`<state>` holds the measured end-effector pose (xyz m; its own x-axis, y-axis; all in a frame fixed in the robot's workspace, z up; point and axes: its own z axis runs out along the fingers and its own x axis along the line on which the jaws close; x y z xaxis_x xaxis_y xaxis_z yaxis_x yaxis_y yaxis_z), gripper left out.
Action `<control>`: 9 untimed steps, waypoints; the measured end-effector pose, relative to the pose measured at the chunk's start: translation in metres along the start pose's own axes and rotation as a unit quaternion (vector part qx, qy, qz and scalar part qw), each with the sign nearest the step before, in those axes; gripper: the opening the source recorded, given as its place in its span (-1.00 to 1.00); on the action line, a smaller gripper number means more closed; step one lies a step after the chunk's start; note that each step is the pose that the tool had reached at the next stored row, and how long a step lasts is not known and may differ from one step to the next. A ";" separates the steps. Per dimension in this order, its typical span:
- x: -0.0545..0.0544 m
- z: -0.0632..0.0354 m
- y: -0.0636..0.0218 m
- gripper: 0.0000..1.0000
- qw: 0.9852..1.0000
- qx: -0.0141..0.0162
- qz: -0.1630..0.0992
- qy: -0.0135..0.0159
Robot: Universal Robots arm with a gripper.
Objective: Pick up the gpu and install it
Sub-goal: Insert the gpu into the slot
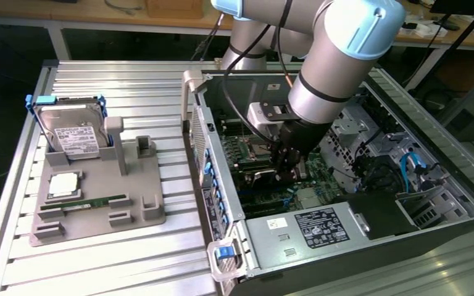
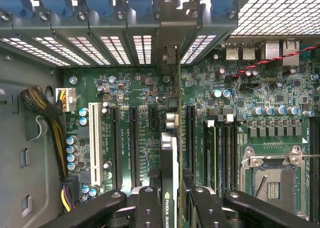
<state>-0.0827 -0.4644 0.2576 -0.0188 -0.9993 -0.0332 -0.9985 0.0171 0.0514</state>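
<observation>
Right of centre in the exterior view, claw (image 1: 289, 161): reaching down into the open computer case (image 1: 195, 123). In the wrist view its 2 fingers (image 2: 149, 208) are pinched onto the graphics card (image 2: 169, 178), 1 on each flat face.
Graphics card: held on edge above the main board (image 2: 280, 87), running between the long black slots (image 2: 134, 143) toward the rear wall. I cannot tell whether its lower edge has entered a slot.
Bracket (image 2: 168, 55): at the card's far end, close against the rear openings (image 2: 142, 45).
Left half of the exterior view: tray (image 1: 97, 213) with hard drive (image 1: 72, 132) and memory stick (image 1: 93, 202), well apart from the claw.
Risk 1: a slightly tilted card could land on a neighbouring slot or on nearby small parts.
Risk 2: the bracket could catch on the rear wall and lever the card askew.
Risk 3: the thin, smooth faces could slide in the grip under downward push.
</observation>
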 end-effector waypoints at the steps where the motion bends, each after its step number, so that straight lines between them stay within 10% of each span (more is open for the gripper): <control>1: 0.000 0.0000 0.0000 -0.46 1.000 0.000 0.000 0.000; 9: 0.000 0.0034 -0.0002 -0.46 1.000 0.000 0.000 0.000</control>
<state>-0.0827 -0.4644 0.2542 -0.0189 -0.9993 -0.0332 -0.9985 0.0171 0.0514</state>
